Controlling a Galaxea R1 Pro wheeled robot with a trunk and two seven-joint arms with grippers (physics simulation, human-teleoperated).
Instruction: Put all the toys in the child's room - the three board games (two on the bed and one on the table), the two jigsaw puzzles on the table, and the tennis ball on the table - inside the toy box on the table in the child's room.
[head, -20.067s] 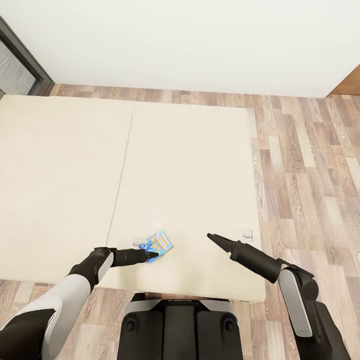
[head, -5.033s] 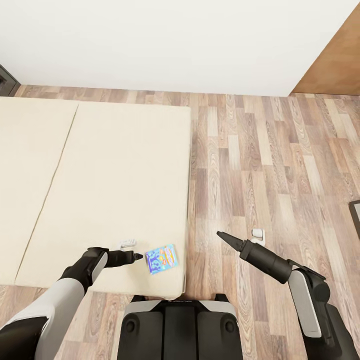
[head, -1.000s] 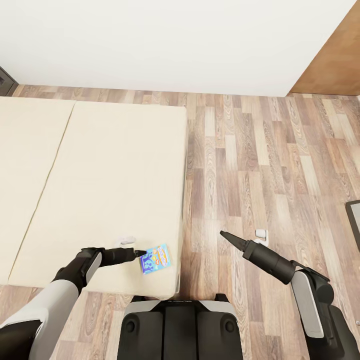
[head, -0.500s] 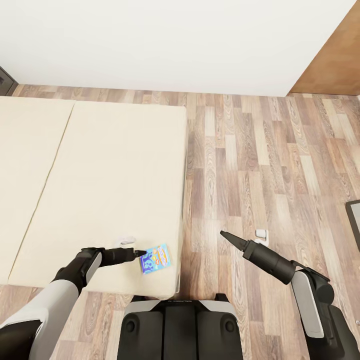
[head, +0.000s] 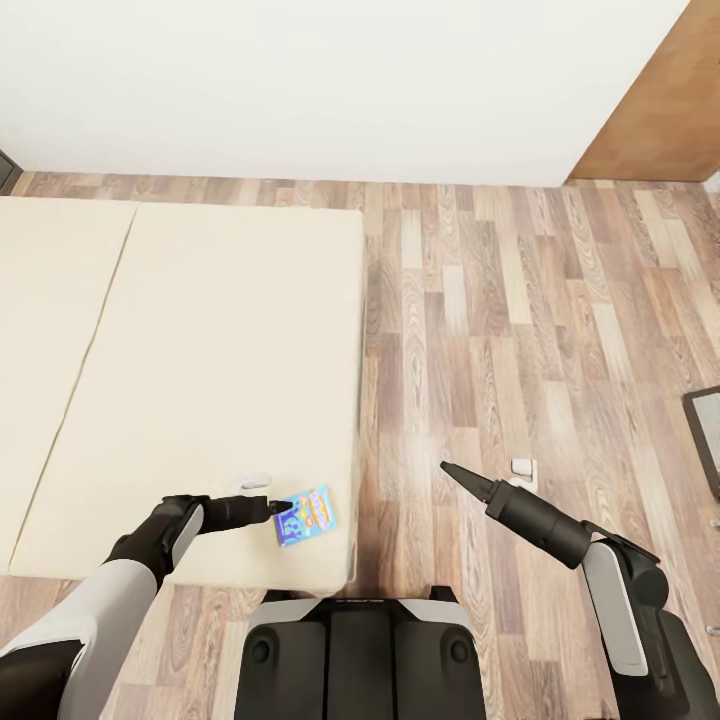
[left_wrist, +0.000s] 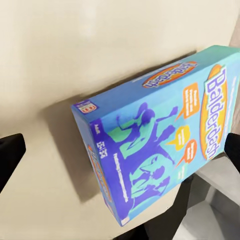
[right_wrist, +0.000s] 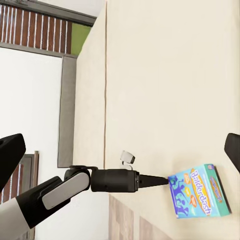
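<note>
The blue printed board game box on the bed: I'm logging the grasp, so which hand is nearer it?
Left. The left hand meets the blue board game box at its edge; the right hand hangs apart over the wooden floor.

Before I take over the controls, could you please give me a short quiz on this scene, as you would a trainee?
1. True or false: the board game is over the wood floor.
2. What is below the right pincer? A) the bed B) the wood floor C) a table
3. Fill in: the left pincer points at the ____.

Key:
1. False: it is over the bed, near its corner.
2. B.
3. Board game.
</note>
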